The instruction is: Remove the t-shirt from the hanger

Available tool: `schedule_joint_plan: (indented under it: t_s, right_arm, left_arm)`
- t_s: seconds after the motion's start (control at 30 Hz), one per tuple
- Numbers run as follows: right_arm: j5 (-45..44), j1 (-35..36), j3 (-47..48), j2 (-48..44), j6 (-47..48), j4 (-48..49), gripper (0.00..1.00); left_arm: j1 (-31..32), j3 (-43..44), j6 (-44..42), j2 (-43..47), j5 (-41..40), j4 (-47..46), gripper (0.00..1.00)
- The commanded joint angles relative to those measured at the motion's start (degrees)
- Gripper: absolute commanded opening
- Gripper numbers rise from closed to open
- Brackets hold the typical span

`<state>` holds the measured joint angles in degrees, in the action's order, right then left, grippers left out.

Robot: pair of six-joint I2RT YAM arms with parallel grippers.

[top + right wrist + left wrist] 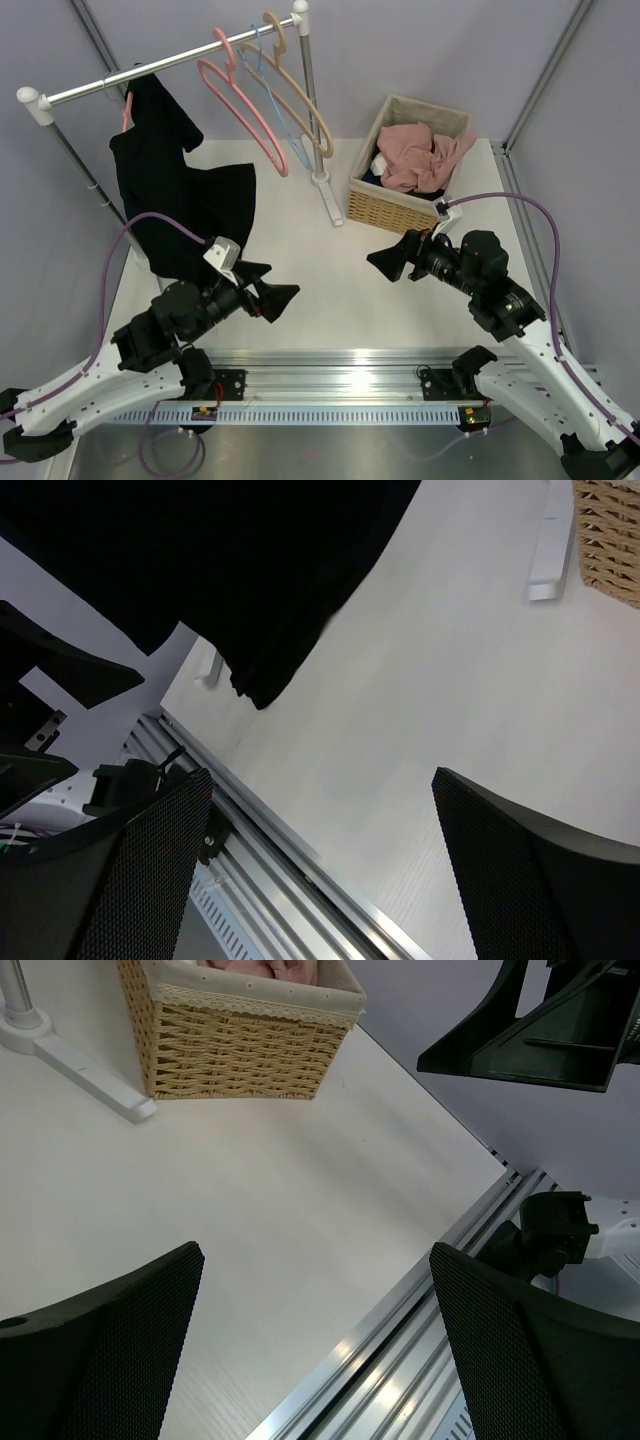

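Observation:
The black t-shirt (pixel 170 190) hangs limp from the rack's rail at the far left, its hem reaching down to the table. At its collar a short piece of the pink hanger (pixel 126 112) shows; the rest is hidden inside the cloth. My left gripper (pixel 275 297) hovers open high over the table, just right of the shirt's hem, nothing between its fingers (pixel 110 1350). My right gripper (pixel 390 262) is open too, facing left near the basket. In the right wrist view the t-shirt (pixel 200 560) fills the upper left, apart from the gripper (pixel 320 870).
A wicker basket (pixel 405 170) at the back right holds a dusty-pink garment (pixel 425 155). Empty pink (pixel 245 115), light-blue (pixel 275 100) and beige (pixel 300 105) hangers hang on the rail (pixel 170 62). The rack's post and foot (pixel 325 190) stand mid-table. An aluminium rail (pixel 340 360) runs along the near edge.

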<state>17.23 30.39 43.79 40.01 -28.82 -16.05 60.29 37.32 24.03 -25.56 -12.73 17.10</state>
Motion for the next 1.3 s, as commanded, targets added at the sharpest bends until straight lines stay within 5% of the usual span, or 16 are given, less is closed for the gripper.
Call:
schedule_joint_plan:
  t_s: [0.0, 0.37, 0.63, 0.83, 1.03, 1.27]
  right_arm:
    - [0.7, 0.4, 0.0, -0.9, 1.0, 2.3, 1.00]
    - [1.7, 0.4, 0.4, -0.3, 1.1, 2.1, 1.00]
    - [2.4, 0.5, -1.1, -2.0, 0.1, 4.0, 0.99]
    - [6.6, 0.4, -1.3, -1.3, -0.6, 5.2, 0.99]
    - [7.4, 0.5, -1.3, -0.9, -0.7, 5.1, 0.99]
    - [9.4, 0.5, -1.1, -2.3, -1.4, 4.6, 1.00]
  left_arm:
    - [0.2, 0.6, 0.6, 0.9, -1.3, -1.5, 0.99]
    - [0.2, 3.8, -0.5, 0.1, -5.9, -0.4, 0.99]
    - [0.2, 37.7, -6.1, -15.6, -24.0, 21.9, 0.99]
    - [0.2, 57.8, -6.6, -21.7, -47.6, 33.9, 0.94]
    - [0.2, 59.5, -11.0, -19.6, -65.0, 34.4, 0.84]
    - [0.2, 49.5, -14.9, -14.3, -67.1, 27.4, 0.77]
